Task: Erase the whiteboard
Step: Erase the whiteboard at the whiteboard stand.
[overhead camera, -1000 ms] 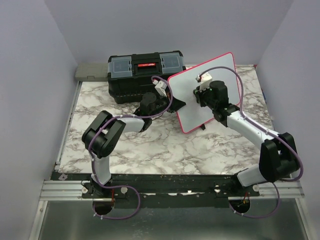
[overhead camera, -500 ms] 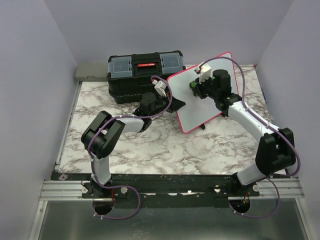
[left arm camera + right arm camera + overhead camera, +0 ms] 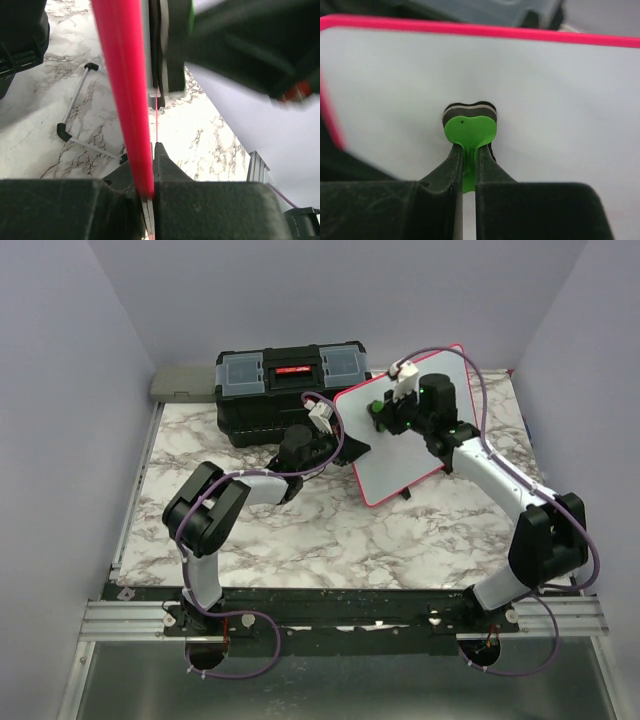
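The whiteboard (image 3: 410, 425), white with a pink-red rim, stands tilted up on edge right of the toolbox. Its face shows no writing. My left gripper (image 3: 342, 447) is shut on the board's left rim; the left wrist view shows the red rim (image 3: 125, 100) pinched between the jaws (image 3: 148, 165). My right gripper (image 3: 385, 412) is shut on a green heart-shaped eraser (image 3: 469, 131) with a black and grey pad, pressed flat against the board's face (image 3: 560, 90) near its upper left part. The eraser also shows in the top view (image 3: 377, 407).
A black toolbox (image 3: 290, 388) with a red latch stands behind the left gripper. A grey block (image 3: 182, 383) lies at the back left. The board's light grey wire stand (image 3: 75, 117) rests on the marble table (image 3: 300, 530). Purple walls enclose the table.
My right gripper has slid the eraser up and left across the board's face, from its middle toward the upper left. The left gripper and board have stayed put.
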Tool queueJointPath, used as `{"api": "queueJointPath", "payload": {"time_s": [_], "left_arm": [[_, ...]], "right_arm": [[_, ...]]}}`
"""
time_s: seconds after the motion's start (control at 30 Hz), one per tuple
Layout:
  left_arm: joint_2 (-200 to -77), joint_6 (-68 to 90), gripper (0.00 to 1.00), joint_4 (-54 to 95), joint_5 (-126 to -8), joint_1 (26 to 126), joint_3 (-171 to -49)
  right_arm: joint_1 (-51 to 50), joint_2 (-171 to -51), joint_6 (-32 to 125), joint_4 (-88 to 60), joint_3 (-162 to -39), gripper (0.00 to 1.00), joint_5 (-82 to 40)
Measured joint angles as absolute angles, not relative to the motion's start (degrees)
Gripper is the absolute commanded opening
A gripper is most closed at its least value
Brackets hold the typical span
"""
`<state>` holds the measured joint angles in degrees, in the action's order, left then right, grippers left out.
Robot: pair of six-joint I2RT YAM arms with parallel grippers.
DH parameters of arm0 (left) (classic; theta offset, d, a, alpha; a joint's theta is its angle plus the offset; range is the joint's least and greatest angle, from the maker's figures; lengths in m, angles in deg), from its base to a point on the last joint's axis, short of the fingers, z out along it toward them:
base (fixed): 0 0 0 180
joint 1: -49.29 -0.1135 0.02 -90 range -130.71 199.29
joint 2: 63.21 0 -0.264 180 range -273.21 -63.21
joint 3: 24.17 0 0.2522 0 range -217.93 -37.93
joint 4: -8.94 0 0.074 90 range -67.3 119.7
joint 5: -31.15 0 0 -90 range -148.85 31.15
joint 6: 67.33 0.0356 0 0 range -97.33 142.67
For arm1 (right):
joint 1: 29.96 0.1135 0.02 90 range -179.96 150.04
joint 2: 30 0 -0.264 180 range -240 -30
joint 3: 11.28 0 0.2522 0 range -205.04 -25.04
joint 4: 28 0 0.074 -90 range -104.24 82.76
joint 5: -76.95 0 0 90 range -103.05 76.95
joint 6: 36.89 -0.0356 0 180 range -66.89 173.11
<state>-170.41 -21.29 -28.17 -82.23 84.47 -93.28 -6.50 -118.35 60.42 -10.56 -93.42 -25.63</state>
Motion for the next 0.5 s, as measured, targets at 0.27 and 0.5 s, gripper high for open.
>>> {"api": "queueJointPath", "payload": {"time_s": [0.27, 0.5], "left_arm": [[-170.3, -20.9, 0.0, -28.7, -82.4, 84.7, -93.2], [-170.3, -20.7, 0.0, -28.7, -82.5, 84.7, -93.2]], "right_arm": [[-23.0, -127.1, 58.5, -11.9, -101.1, 0.01, -21.1], [-33.5, -135.1, 58.5, -12.7, -105.5, 0.01, -21.0]]}}
